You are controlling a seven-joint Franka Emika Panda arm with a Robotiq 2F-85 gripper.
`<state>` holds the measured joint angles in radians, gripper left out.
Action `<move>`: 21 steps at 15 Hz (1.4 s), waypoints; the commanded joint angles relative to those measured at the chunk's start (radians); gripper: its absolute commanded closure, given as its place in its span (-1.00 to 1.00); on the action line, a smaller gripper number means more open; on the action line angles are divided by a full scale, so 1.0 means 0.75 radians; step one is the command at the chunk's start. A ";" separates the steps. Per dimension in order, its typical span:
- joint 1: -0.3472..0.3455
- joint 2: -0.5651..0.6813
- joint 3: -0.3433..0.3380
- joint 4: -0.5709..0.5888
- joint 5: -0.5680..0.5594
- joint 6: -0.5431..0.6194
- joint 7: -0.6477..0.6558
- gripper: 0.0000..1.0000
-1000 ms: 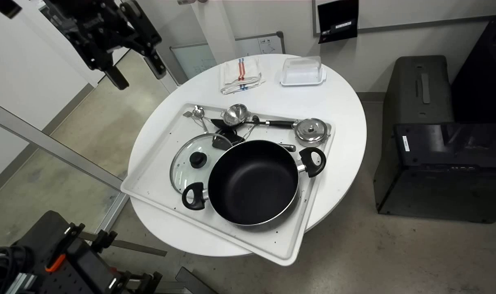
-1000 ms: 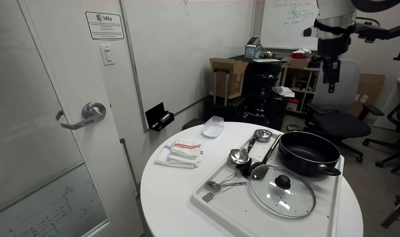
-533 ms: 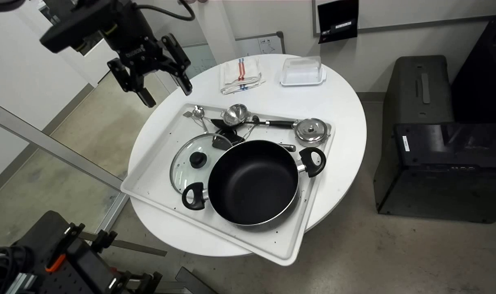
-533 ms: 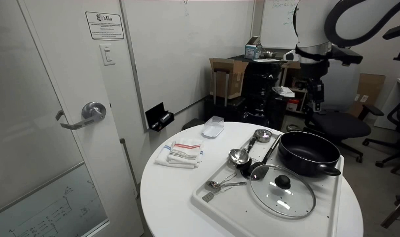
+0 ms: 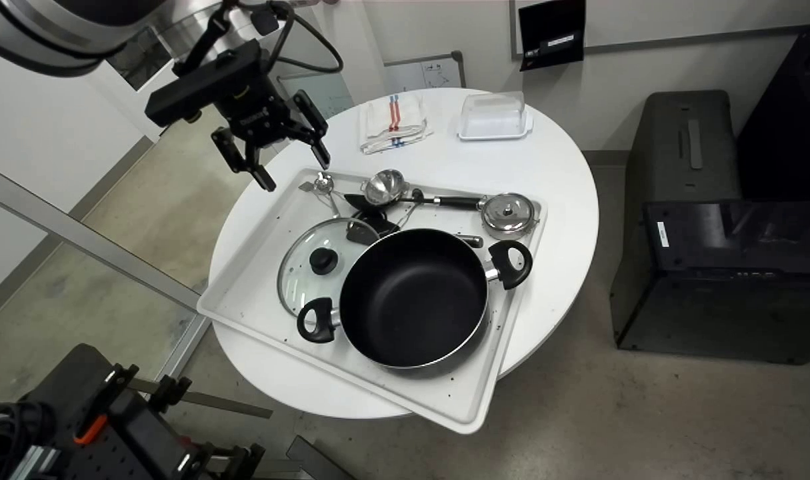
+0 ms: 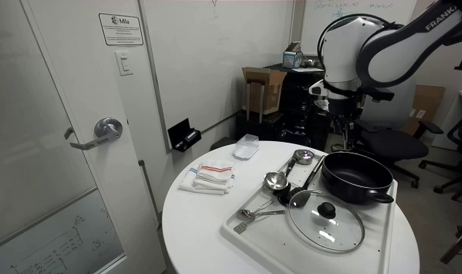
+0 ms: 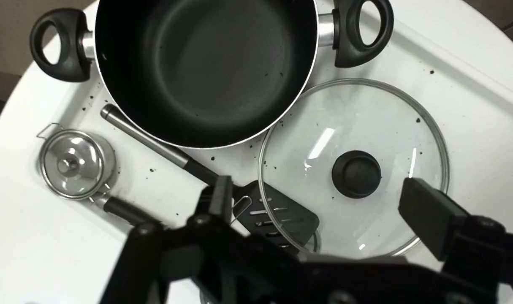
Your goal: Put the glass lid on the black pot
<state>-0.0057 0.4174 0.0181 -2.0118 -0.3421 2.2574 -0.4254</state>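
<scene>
The glass lid lies on the tray with its black knob up, beside the black pot; it also shows in an exterior view and the wrist view. One edge of it rests over a black spatula. The black pot stands upright and uncovered, with nothing inside; it also shows in an exterior view and the wrist view. My gripper is open and empty, above the tray's corner near the lid. In the wrist view my gripper has its fingers apart, with the knob between them in the picture.
The white tray sits on a round table. Near the lid lie the spatula, a metal strainer and small utensils. A small lidded metal pan, folded towels and a plastic box stand farther back.
My gripper has come in over the table edge and lowered, moving closer to the lid. It stays open. The lid and pot have not moved.
</scene>
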 commanded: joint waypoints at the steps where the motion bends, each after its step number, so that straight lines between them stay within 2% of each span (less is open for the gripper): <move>1: 0.039 0.077 0.017 0.025 -0.086 0.045 -0.027 -1.00; 8: 0.120 0.191 0.013 0.022 -0.286 0.055 -0.043 -1.00; 15: 0.098 0.326 0.003 0.033 -0.523 0.096 -0.107 -1.00; 21: 0.090 0.403 0.049 0.074 -0.550 0.094 -0.169 -1.00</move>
<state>0.0690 0.6823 0.0349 -1.9975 -0.7401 2.3261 -0.5164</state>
